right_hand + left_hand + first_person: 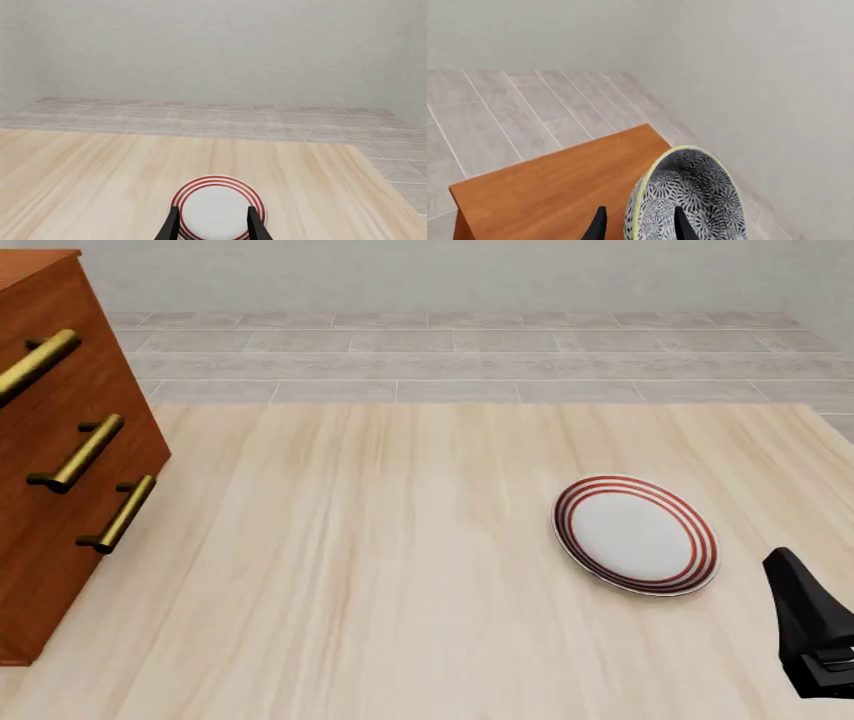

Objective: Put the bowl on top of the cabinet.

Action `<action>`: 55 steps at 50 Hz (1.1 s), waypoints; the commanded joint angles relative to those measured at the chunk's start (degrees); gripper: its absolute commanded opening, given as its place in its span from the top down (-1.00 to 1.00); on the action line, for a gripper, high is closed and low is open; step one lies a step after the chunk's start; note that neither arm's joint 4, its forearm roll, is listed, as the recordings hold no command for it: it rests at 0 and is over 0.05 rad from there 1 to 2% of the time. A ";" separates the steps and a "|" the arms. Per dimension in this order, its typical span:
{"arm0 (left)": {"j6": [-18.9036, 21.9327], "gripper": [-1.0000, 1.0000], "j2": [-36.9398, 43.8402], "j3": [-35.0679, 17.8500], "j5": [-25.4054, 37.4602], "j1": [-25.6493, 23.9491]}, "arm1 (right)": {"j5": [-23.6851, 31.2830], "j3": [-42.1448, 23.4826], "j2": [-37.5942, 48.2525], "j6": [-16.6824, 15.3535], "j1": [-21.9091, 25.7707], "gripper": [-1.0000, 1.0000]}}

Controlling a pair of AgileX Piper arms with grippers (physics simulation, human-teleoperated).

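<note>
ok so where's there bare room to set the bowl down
The cabinet top is bare wood beside the bowl, which the left gripper holds by its rim. On the table, the wide stretch between cabinet and plate is free; only the plate's corner is taken.

Pale wood table, cabinet far left, red-ringed plate right

In the left wrist view the bowl runs off the lower edge at the left gripper, so the grip itself is hidden. The cabinet, well left of the right gripper, is cropped in the front view. The plate is cut off between that gripper's fingers.
</note>
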 commanded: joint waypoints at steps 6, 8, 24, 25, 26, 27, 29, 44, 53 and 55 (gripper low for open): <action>0.03 -1.00 -1.29 -3.19 1.20 1.62 | -0.09 -0.11 0.19 0.02 0.08 -1.00; -0.75 -1.00 -1.95 -3.08 1.42 1.71 | -0.08 -0.11 0.20 0.04 0.07 -1.00; -0.67 -1.00 -8.39 -2.86 2.29 2.04 | -0.09 -0.11 0.20 0.02 0.08 -1.00; -0.67 -1.00 -8.40 -2.84 2.28 2.04 | -0.09 -0.11 0.20 0.02 0.08 -1.00; -0.80 -1.00 -8.67 -2.13 1.69 2.18 | -0.09 -0.11 0.20 0.01 0.07 -1.00; -0.49 -1.00 -9.09 -1.80 1.42 2.17 | -0.09 -0.11 0.20 0.02 0.07 -1.00; -0.69 -1.00 -8.93 -3.33 2.89 2.26 | -0.08 -0.11 0.20 0.01 0.08 -1.00; 0.04 -1.00 -14.16 -1.81 3.25 1.73 | -0.09 -0.11 0.20 0.03 0.07 -1.00; 0.04 -1.00 -14.16 -1.81 3.25 1.73 | -0.09 -0.11 0.20 0.02 0.07 -1.00; 0.04 -1.00 -14.16 -1.81 3.25 1.73 | -0.09 -0.11 0.20 0.02 0.08 -1.00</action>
